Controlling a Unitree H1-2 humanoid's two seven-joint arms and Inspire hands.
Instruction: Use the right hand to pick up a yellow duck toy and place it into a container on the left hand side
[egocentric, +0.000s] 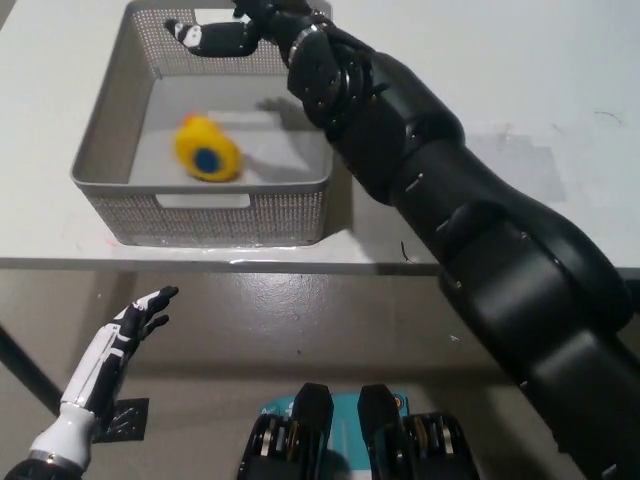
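Yellow duck toy, blurred, rounded, with a dark blue round spot on its upper face; no writing or label readable on it. Lying inside the grey basket, toward the near wall, below and just nearer the robot than the black right hand, not touching it. Right hand stretched over the basket's far rim, fingers spread and pointing toward picture left, holding nothing. Black right arm reaching diagonally from the lower right across the white table to the basket's far right corner. Basket perforated on all walls, with cut-out handle slots in the near and far sides, standing near the table's front edge. White left hand resting low at the lower left, in front of and below the table edge, well apart from the right hand, fingers extended and apart, empty.
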